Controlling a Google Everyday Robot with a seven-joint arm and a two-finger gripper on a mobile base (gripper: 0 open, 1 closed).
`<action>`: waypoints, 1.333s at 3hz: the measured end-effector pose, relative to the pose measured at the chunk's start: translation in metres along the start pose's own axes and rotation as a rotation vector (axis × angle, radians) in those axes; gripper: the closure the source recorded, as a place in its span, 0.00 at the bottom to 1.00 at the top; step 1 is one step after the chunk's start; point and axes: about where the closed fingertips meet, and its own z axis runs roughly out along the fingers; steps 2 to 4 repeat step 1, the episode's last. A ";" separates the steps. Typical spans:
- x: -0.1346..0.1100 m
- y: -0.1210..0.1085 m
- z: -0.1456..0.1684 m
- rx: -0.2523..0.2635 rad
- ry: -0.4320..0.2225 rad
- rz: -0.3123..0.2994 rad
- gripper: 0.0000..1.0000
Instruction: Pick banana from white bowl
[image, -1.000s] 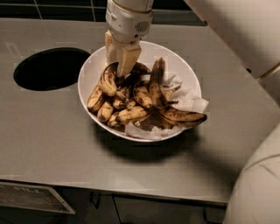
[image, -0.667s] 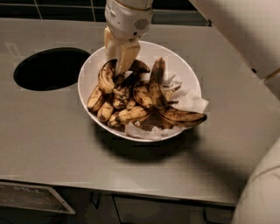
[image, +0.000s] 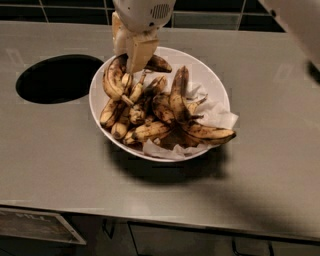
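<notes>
The white bowl (image: 210, 80) stands in the middle of the grey counter, full of overripe bananas on crumpled white paper. My gripper (image: 134, 56) hangs over the bowl's back left part. Its fingers are shut on the strongly arched banana (image: 113, 77), yellow with brown blotches. The banana's almost black end (image: 159, 64) sticks out to the right of the fingers. The banana's left part curves down beside the pile, and I cannot tell whether it still touches it. The other bananas (image: 170, 107) lie in a heap in the bowl.
A round dark hole (image: 57, 77) is cut into the counter just left of the bowl. A dark tiled wall runs along the back. Part of my white arm (image: 300, 25) crosses the top right corner. Cabinet fronts lie below the counter's front edge.
My gripper has risen a little out of the pile, and the arched banana has come up with it.
</notes>
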 end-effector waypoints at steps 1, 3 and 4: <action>-0.013 0.005 -0.024 0.066 0.008 -0.027 1.00; -0.013 0.005 -0.024 0.066 0.008 -0.027 1.00; -0.013 0.005 -0.024 0.066 0.008 -0.027 1.00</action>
